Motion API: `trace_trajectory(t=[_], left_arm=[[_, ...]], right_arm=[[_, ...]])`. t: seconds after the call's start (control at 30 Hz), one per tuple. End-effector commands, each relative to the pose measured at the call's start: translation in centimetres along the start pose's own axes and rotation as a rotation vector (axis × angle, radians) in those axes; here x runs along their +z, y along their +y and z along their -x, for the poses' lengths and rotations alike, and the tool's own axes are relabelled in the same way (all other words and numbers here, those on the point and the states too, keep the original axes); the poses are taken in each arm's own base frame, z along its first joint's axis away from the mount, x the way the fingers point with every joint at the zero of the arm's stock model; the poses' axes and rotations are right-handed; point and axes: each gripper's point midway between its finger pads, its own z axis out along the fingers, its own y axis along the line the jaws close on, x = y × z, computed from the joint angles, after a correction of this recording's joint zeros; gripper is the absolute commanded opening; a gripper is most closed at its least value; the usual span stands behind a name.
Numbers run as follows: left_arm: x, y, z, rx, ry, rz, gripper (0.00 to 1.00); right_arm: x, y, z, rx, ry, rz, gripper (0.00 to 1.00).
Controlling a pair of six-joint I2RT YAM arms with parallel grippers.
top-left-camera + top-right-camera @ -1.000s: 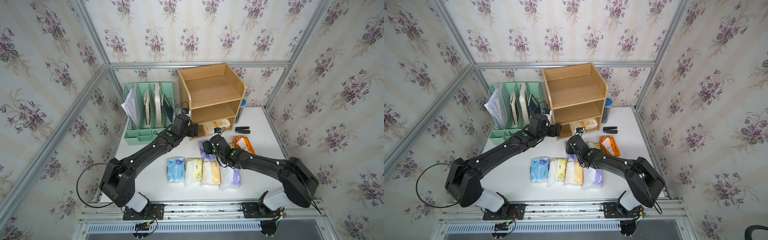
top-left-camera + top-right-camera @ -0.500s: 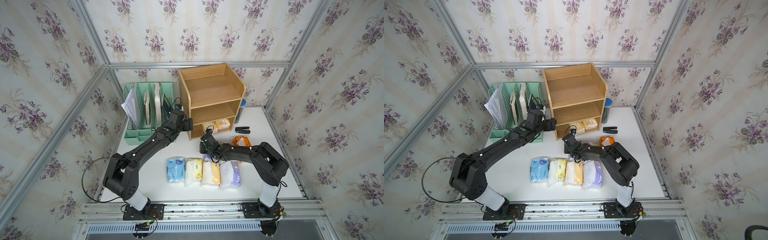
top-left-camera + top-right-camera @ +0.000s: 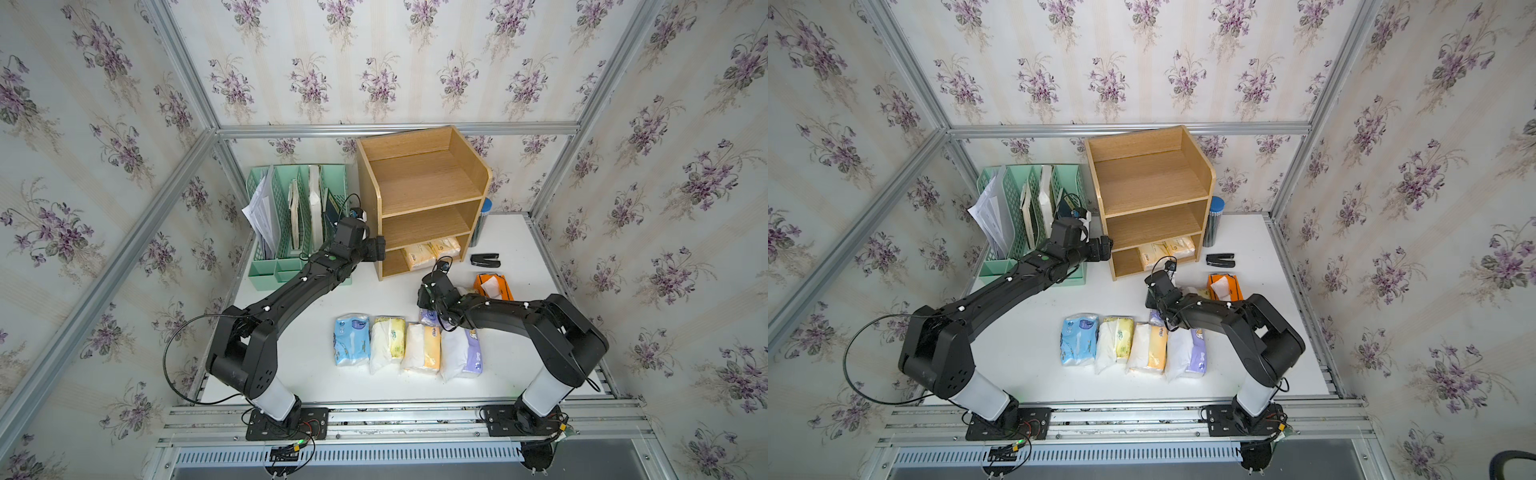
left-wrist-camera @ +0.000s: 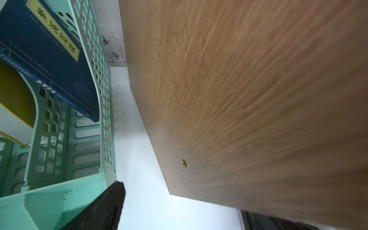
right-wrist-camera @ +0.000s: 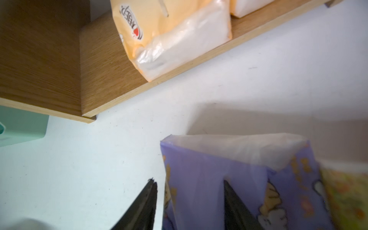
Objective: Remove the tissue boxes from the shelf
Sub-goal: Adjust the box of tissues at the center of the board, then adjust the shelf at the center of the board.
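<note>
You look to be midway through clearing the shelf (image 3: 424, 183). Its two upper tiers are bare, and an orange pack (image 3: 419, 254) and a paler pack (image 3: 445, 247) lie side by side on the lowest tier, toward its right end. A row of four packs (image 3: 388, 340) sits near the front edge of the bench (image 3: 307, 365).

The step in hand looks like setting one down. Your right gripper (image 5: 188, 180) clamps a purple pack (image 5: 199, 163), one finger denting its face and the other at its side edge, just behind that row. I cannot tell whether the pack rests on the bench yet.

Next, I'd judge, you finish setting it down beside the row if it isn't down already, let go, then go for the lowest tier, keeping low enough to clear the board above it.

Your right arm lies low across the bench, elbow toward the right edge. Your left arm stretches toward the back, and the left gripper (image 3: 377, 249) is spread wide and empty at the shelf's front left corner, beside the green file rack (image 3: 286, 266).
</note>
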Motion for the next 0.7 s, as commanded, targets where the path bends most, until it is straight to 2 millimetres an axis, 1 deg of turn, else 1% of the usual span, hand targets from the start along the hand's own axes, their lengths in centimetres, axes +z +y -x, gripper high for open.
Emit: trace_trajectory(t=[0.0,0.1,0.17,0.27,0.43,0.53,0.67], left_arm=[[-0.2,-0.3,0.7,0.035,-0.009,-0.009,0.93],[0.1,0.7,0.7,0.037,-0.007,0.043,0.94],[0.2,1.2,0.8,0.024,-0.013,0.054,0.94],[0.6,1.9,1.1,-0.002,-0.017,0.064,0.94],[1.3,3.2,1.3,-0.020,-0.004,0.083,0.94],[1.7,3.8,1.4,-0.030,0.006,0.073,0.94],[2.1,4.1,1.4,-0.030,0.008,0.059,0.94]], right_arm=[[-1.7,1.7,2.0,0.082,-0.081,0.118,0.56],[-3.2,2.5,3.9,0.148,-0.149,0.187,0.57],[-3.3,2.7,4.9,0.193,-0.173,0.207,0.58],[-2.8,3.0,6.2,0.263,-0.194,0.225,0.59],[-1.9,2.9,8.8,0.429,-0.251,0.318,0.61],[-0.8,3.2,10.1,0.464,-0.266,0.324,0.62],[1.2,3.6,11.0,0.488,-0.280,0.303,0.63]])
